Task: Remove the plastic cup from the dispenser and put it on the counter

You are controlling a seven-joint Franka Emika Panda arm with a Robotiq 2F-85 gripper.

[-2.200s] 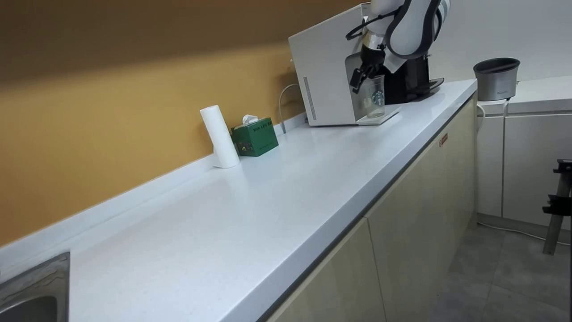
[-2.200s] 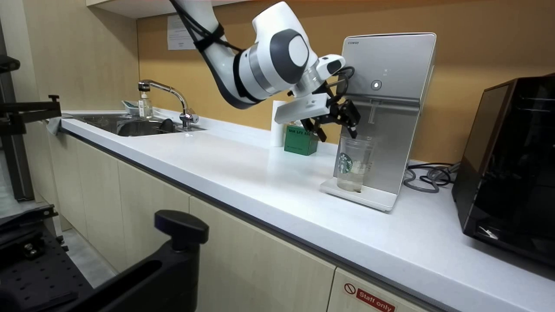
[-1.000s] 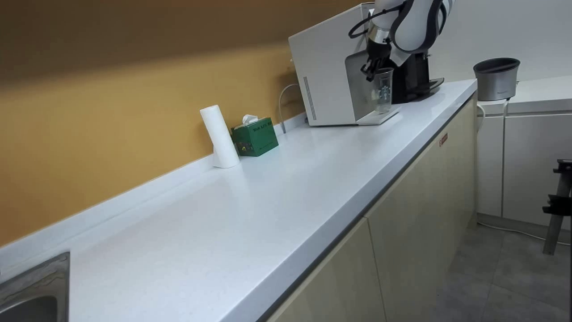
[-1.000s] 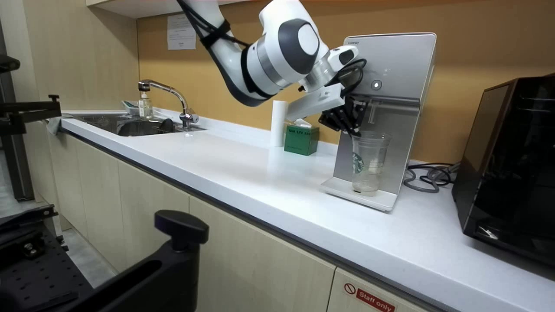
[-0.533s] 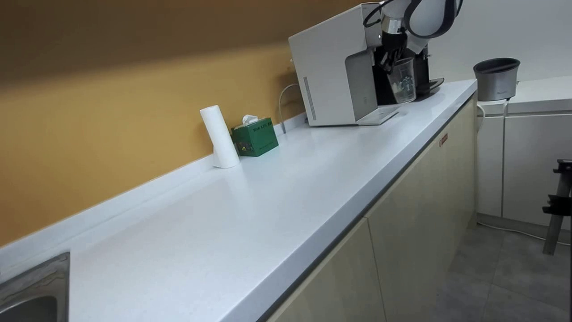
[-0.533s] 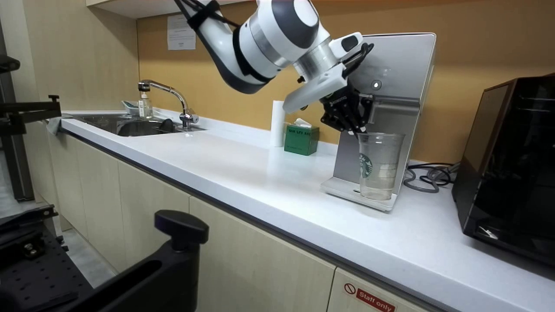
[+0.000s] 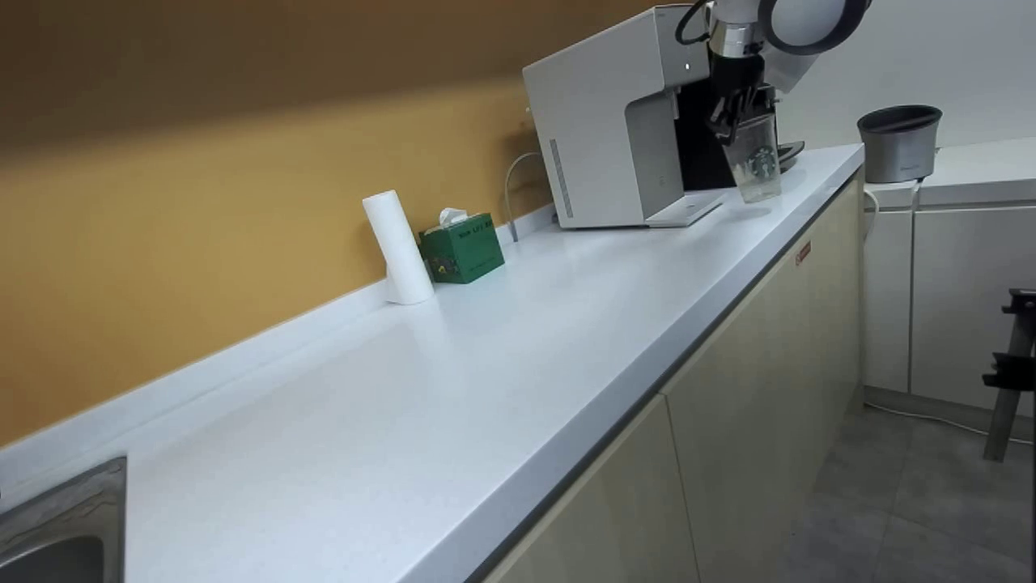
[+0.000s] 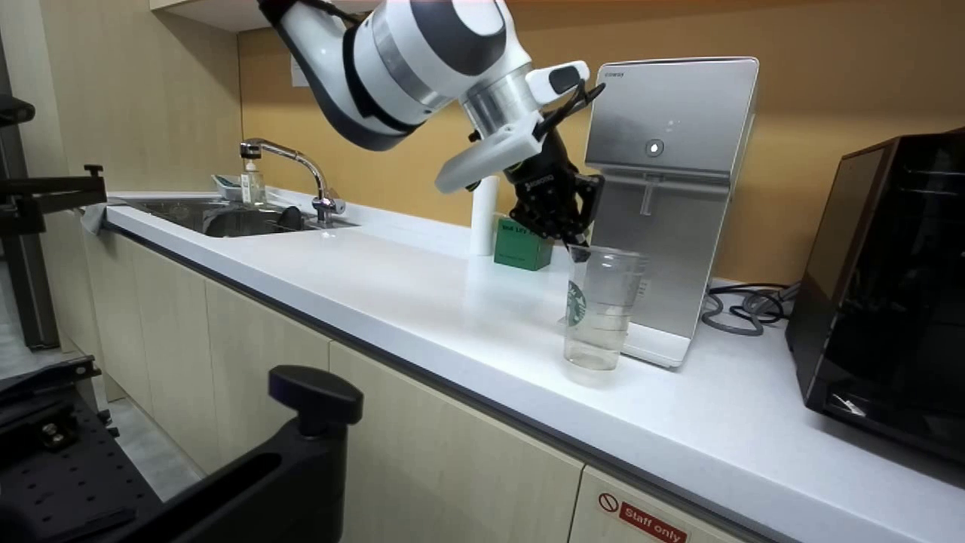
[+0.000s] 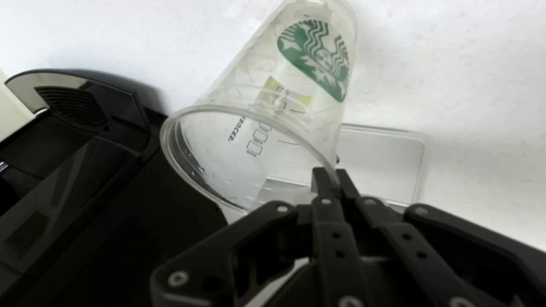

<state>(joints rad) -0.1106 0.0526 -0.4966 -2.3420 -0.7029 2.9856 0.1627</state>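
1. Cup (image 9: 256, 111), wrist view: clear plastic, tapered, wide rim toward lower left, narrow base at top of frame. Green-and-white logo (image 9: 315, 59) curves around the side. Small printed boxes plus lettering on the wall, yellowish patch next to them. Few droplets inside near the rim. Gripper (image 9: 335, 183) clamped on cup's rim, fingertips close together with the edge between them. Pale tray (image 9: 381, 164) lies beyond, partly behind cup.

2. In an exterior view, cup (image 8: 603, 305) held by its rim in front of dispenser (image 8: 671, 113), off the tray, over counter (image 8: 422, 286). Near upright, mouth up, logo on its left side in frame. Paler band low in cup; liquid or just plastic, can't tell. Black machine (image 8: 882, 302) further right; green tissue box (image 8: 520, 243) behind the fingertips.

3. In an exterior view, cup (image 7: 754, 166) reads tilted: rim upper left at the fingers, base lower right, just beside the tray. Faint reflection on counter under the base; touching or not, can't tell. White paper roll (image 7: 398, 247) stands just beside the tissue box. Grey container (image 7: 898, 146) far right, on a separate worktop (image 7: 987, 162).
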